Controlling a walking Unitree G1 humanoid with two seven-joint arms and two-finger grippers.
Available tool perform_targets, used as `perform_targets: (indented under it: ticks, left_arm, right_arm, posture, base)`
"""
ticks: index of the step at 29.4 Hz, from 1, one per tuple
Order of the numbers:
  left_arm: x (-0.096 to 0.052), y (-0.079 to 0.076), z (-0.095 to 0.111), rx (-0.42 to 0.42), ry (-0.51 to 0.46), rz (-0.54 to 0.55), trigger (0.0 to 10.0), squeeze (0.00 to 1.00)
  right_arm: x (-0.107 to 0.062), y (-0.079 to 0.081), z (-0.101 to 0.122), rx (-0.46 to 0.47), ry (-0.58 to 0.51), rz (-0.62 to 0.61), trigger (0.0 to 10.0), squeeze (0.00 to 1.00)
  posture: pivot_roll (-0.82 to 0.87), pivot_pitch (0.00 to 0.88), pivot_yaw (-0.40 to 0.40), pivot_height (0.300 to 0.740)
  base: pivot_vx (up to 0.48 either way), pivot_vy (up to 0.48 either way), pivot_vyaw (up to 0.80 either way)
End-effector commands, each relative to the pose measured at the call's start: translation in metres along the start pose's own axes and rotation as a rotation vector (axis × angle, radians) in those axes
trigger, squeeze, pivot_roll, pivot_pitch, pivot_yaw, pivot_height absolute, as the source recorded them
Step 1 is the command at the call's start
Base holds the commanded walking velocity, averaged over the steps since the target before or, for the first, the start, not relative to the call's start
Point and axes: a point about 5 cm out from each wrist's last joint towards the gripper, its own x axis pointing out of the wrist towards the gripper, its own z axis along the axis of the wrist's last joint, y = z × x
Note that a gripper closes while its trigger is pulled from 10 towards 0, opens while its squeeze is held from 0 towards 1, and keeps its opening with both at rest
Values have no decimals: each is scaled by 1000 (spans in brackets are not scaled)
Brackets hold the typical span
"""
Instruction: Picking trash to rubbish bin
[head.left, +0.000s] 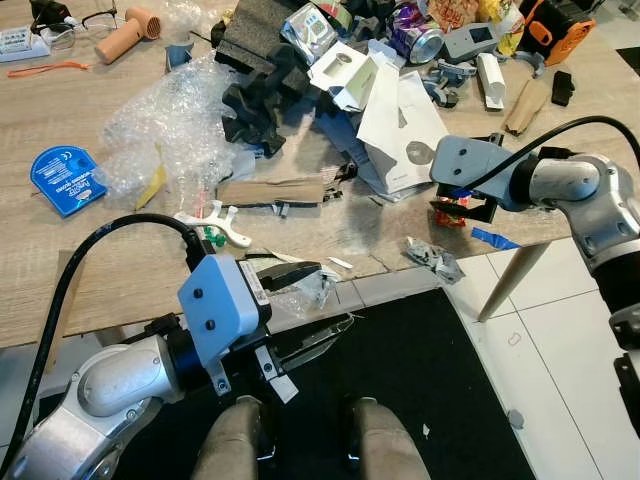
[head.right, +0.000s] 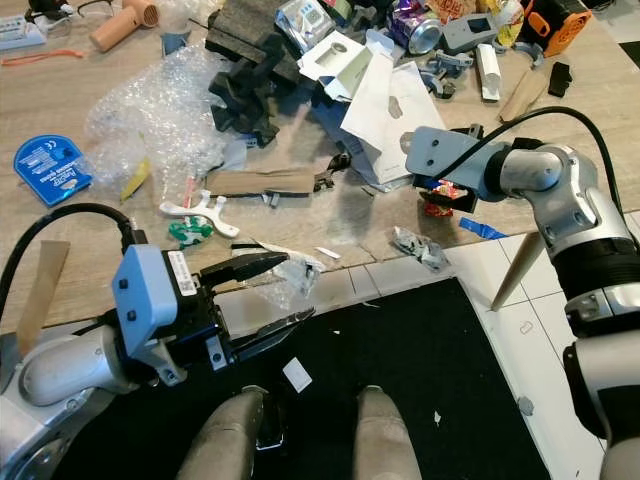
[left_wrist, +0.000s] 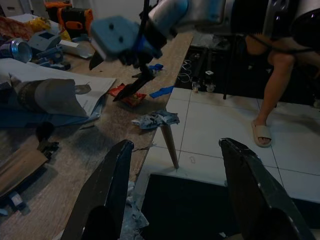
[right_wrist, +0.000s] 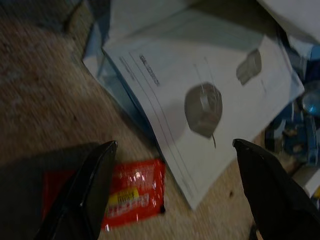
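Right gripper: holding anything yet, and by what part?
Nothing held. The right gripper is open, hovering over the red wrapper beside the white paper sheet on the table. The left gripper is also open and holds nothing.

The two eye views are bright and evenly lit, sharp across the worktop (head.left: 120, 250), with only soft shadows under the clutter and a glint on the bubble wrap (head.left: 165, 130). Both wrist views are dim and grainy. In the right wrist view the fingers (right_wrist: 85, 195) are dark, blurred shapes, and the red wrapper (right_wrist: 132, 192) shows small glare spots.
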Motion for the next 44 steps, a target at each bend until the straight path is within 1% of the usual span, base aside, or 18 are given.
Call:
perform_targets:
  ticks: [1,4,6,8,9,10,11,13,17,25,30,31,32,36,37,38,39,44]
  left_arm:
    - [0,-4,0,-2,-7,-8,10000,0]
    - [0,-4,1,-2,-6,-7,10000,0]
    - [-2,-4,1,-2,-1,-6,10000,0]
    - [-3,-5,2,-3,0,-6,10000,0]
    - [-3,-5,2,-3,0,-6,10000,0]
    - [-4,-5,2,-5,2,-6,10000,0]
    - [-4,-5,2,-5,2,-6,10000,0]
    - [-4,-6,3,-8,5,-10,10000,0]
    - [-5,-7,4,-11,7,-15,10000,0]
    - [-5,-9,5,-15,9,-21,10000,0]
    - [-6,-10,6,-16,15,-24,10000,0]
    - [-6,-10,6,-16,15,-24,10000,0]
    - [-6,-11,6,-13,21,-27,10000,0]
    - [-6,-11,5,-10,25,-29,10000,0]
    - [-6,-11,5,-8,27,-31,10000,0]
    - [-6,-11,5,-8,27,-31,10000,0]
    - [-6,-11,5,-5,30,-33,10000,0]
    - [-6,-11,5,1,35,-37,10000,0]
  right_arm:
    - [8,13,-4,-38,17,20,10000,0]
    - [11,17,-6,-45,21,19,10000,0]
    - [16,24,-10,-69,38,4,10000,0]
    - [18,26,-11,-87,45,-6,10000,0]
    - [18,26,-11,-87,45,-6,10000,0]
    - [21,27,-12,-122,60,-30,10000,0]
    - [21,27,-12,-122,60,-30,10000,0]
    - [24,25,-12,-178,70,-81,10000,0]
    - [26,22,-10,-232,63,-149,10000,0]
    - [32,24,-8,-273,44,-242,10000,0]
    - [38,34,-5,-298,-8,-322,10000,0]
    - [38,34,-5,-298,-8,-322,10000,0]
    - [40,37,-3,-309,-28,-355,10000,0]
    - [42,37,-2,-318,-33,-385,10000,0]
    - [42,38,-2,-319,-33,-390,5725,0]
    - [42,38,-2,-319,-33,-390,5725,0]
    - [43,38,-2,-318,-34,-392,0,0]
    - [45,40,-2,-329,-32,-397,0,0]
  posture:
    - [-93,250,-32,740]
    - [-88,253,-32,740]
    - [-82,260,-29,740]
    - [-79,264,-27,740]
    - [-79,264,-27,740]
    - [-77,267,-25,740]
    - [-77,267,-25,740]
    - [-73,276,-20,740]
    - [-70,283,-16,740]
    - [-63,291,-13,740]
    - [-55,294,-13,740]
    - [-55,294,-13,740]
    - [-52,294,-14,740]
    - [-49,293,-15,740]
    - [-50,293,-15,740]
    - [-50,293,-15,740]
    - [-47,291,-14,740]
    - [-45,286,-13,740]
  base:
    - [0,0,0]
    - [0,0,0]
    - [0,0,0]
    - [0,0,0]
    - [0,0,0]
    - [0,0,0]
    - [0,0,0]
    - [0,0,0]
    - [0,0,0]
    - [0,0,0]
    - [0,0,0]
    - [0,0,0]
    - [0,0,0]
    - [0,0,0]
    - [0,0,0]
    - [0,0,0]
    - [0,0,0]
    - [0,0,0]
